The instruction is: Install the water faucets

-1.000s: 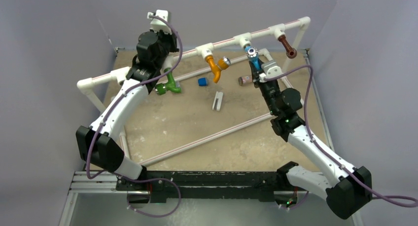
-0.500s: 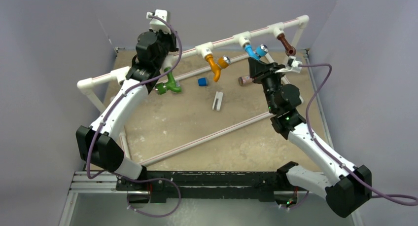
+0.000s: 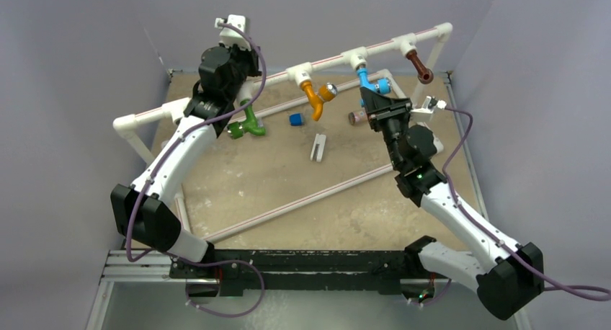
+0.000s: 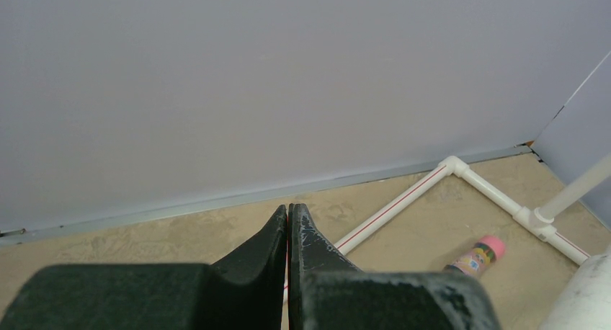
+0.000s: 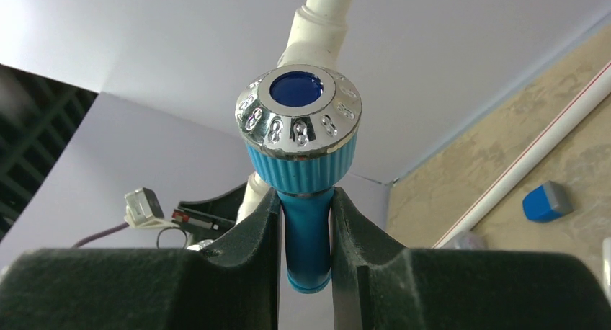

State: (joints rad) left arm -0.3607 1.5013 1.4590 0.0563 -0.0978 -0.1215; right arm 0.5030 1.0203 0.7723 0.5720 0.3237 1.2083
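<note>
Overhead: the blue faucet (image 3: 364, 78) hangs from the pipe rail (image 3: 328, 62) over the worktop's (image 3: 288, 175) far edge, right of middle, in the right tool (image 3: 373, 91). Left wrist: the left tool (image 4: 288, 213) is pressed together, empty. Right wrist: the tool clamps the stem under the silver knob (image 5: 299, 110); best to turn squarely, without levering sideways.

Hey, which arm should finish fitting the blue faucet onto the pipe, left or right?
Right. The right gripper is shut on the blue faucet, just under the white pipe tee. The left gripper is shut on nothing and faces the back wall, away from that faucet.
</note>
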